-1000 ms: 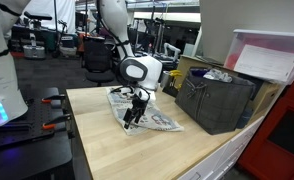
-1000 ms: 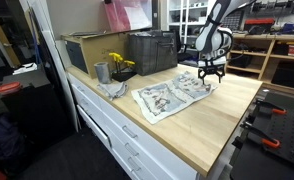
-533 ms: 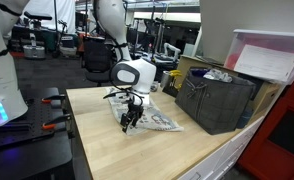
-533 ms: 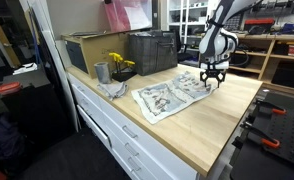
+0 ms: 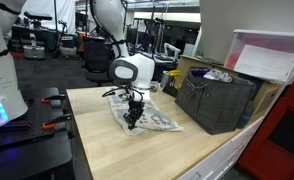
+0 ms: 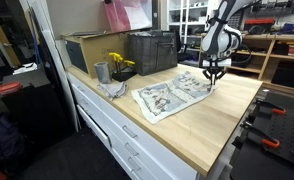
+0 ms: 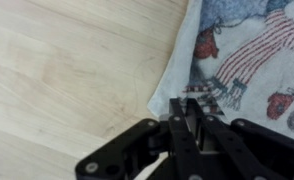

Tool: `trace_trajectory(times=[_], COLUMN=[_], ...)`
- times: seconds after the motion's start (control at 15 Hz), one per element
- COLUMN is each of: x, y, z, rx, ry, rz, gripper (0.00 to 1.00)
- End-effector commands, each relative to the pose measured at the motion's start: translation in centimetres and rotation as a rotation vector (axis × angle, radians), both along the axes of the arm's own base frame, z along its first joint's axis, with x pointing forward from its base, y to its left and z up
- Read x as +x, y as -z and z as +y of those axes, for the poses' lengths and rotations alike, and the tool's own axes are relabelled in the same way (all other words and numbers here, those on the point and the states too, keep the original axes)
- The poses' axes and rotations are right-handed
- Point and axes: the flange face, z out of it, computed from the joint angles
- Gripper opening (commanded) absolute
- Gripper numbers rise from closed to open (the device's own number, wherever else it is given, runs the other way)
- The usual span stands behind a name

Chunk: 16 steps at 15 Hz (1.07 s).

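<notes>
Your fingers [image 7: 180, 128] are pinched together on the edge of the printed cloth [image 7: 249, 48], right by its corner. The cloth [image 6: 167, 97] lies flat on the counter [image 7: 67, 70], its length stretching away from the fingers. Bare wood lies open beside that corner.

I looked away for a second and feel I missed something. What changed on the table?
The gripper came down a little and closed its open fingers on the edge of the patterned cloth, seemingly pinching it. The cloth still lies flat on the wooden table, and the black crate has not moved.
</notes>
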Motion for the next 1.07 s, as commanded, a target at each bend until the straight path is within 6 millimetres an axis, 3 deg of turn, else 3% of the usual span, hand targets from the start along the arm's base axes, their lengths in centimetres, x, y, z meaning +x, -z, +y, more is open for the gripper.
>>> trace_trajectory(times=[0.0, 0.33, 0.4, 0.47, 0.93, 1.0], x=[-1.5, -2.0, -1.7, -1.3, -1.8, -2.0], y=[-2.3, -2.9, -3.0, -3.1, -1.0, -0.6], z=[0.1, 0.9, 1.3, 1.6, 1.3, 1.2], rx=[-0.033, -0.04, -0.039, -0.04, -0.016, -0.012], ry=[-0.019, -0.062, -0.074, -0.083, -0.085, -0.077], rz=[-0.007, 0.007, 0.001, -0.005, 0.036, 0.041], gripper=[0.0, 0.0, 0.26, 0.27, 0.78, 0.64])
